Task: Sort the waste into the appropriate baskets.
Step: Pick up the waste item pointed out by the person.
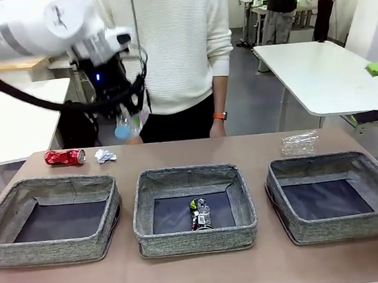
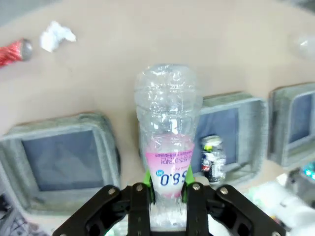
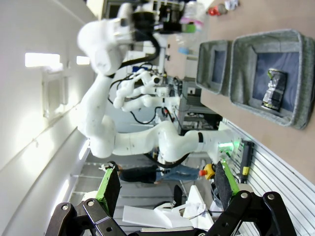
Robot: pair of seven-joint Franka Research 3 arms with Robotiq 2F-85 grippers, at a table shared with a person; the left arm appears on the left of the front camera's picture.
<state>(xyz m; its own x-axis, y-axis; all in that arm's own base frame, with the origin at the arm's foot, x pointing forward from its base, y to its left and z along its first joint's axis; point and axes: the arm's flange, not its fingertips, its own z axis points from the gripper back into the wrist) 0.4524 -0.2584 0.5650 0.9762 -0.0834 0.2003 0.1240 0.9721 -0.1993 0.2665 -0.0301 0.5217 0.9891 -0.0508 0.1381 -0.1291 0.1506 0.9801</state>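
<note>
My left gripper hangs above the table's far left, shut on a clear plastic bottle with a pink label, cap end down. In the left wrist view the bottle sticks out from between the green pads. A red can and a white paper wad lie at the far left. A crumpled clear plastic piece lies at the far right. Three grey baskets stand in a row: left, middle, right. A dark can lies in the middle one. My right gripper is open with nothing between its fingers.
A person in a white sweater stands at the table's far edge behind the bottle, one hand hanging at the edge. White tables stand beyond on both sides. A bare strip of table runs in front of the baskets.
</note>
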